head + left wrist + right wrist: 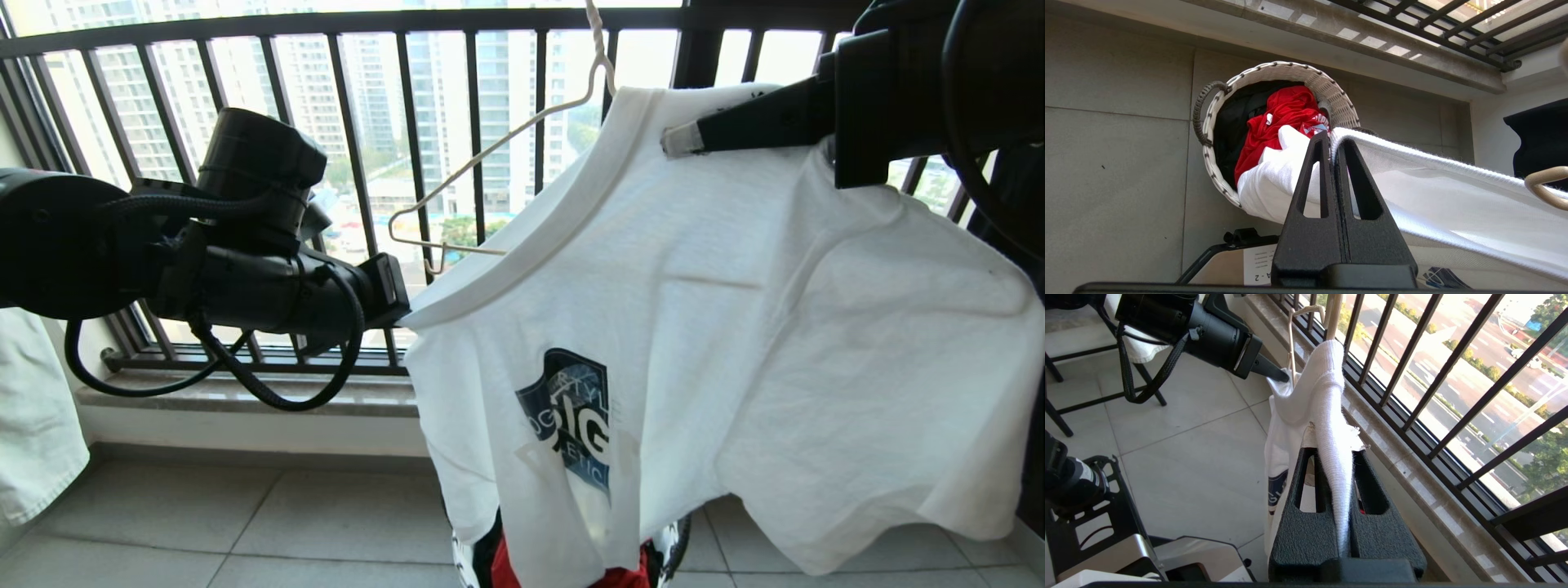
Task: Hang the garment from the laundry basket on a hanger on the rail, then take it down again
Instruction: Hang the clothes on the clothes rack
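Note:
The garment (735, 327), a white T-shirt with a dark blue chest logo (571, 420), hangs spread between my two grippers in front of the window. My left gripper (1331, 141) is shut on the collar edge; in the head view its fingertips are hidden behind the cloth. My right gripper (682, 139) is shut on the ribbed collar (1331, 416) near the other shoulder. The thin cream-white hanger (490, 155) sits partly inside the neck opening, its hook (596, 33) running up out of view. The laundry basket (1331, 90) stands on the floor below. The rail is out of view.
A red garment (1278, 118) and dark cloth fill the basket. The dark barred window railing (473, 122) and its stone sill (245, 396) are close behind. Pale cloth (33, 425) hangs at far left, a black garment (1539, 139) at right. My base (1106, 539) is below.

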### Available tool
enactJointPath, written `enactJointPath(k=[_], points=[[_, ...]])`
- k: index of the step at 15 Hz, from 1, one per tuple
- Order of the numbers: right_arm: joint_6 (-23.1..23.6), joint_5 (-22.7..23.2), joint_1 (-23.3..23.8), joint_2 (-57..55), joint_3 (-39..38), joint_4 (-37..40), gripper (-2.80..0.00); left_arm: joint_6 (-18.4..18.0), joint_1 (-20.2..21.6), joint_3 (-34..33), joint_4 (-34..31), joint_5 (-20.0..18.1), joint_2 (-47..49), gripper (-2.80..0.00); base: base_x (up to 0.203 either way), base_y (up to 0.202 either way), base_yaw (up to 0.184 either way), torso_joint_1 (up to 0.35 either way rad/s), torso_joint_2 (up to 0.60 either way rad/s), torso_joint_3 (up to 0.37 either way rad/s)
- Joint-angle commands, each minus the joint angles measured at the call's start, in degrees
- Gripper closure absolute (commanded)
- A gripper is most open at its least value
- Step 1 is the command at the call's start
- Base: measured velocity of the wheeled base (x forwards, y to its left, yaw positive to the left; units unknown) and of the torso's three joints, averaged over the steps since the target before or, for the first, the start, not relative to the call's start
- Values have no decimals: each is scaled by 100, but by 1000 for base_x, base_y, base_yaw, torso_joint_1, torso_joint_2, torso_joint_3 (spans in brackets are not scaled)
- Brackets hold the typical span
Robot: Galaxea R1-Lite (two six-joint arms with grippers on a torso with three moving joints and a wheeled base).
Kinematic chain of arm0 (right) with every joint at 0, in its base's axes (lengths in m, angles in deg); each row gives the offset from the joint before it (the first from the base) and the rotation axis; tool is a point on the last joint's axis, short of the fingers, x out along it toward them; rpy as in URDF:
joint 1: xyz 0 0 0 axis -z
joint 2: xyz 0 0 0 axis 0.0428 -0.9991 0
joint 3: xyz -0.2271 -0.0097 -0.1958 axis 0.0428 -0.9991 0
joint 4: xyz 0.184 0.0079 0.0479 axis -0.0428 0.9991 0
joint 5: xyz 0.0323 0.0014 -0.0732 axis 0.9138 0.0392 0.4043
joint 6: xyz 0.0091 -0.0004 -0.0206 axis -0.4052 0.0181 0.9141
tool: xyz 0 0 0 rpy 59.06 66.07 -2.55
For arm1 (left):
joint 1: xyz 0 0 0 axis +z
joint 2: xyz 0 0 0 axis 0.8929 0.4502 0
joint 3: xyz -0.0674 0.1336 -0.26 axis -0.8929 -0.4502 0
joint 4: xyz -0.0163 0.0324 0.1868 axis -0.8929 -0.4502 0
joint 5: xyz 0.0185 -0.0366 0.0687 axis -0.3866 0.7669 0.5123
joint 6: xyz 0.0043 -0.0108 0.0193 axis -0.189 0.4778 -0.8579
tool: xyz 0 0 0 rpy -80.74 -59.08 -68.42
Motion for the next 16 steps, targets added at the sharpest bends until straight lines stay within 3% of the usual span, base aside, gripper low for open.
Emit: enactJointPath(k=[1, 10, 16], points=[[9, 11, -2, 66, -70, 9, 0, -8, 191, 51, -10, 1, -26, 0, 0, 0, 0, 0, 0, 0], [-5, 52, -2, 245, -497, -1, 0, -105, 674, 245, -1, 7, -84, 0, 0, 0, 0, 0, 0, 0], [38, 63, -2, 126, -699, -9, 0, -105, 710, 261, -1, -18, -235, 0, 0, 0, 0, 0, 0, 0]])
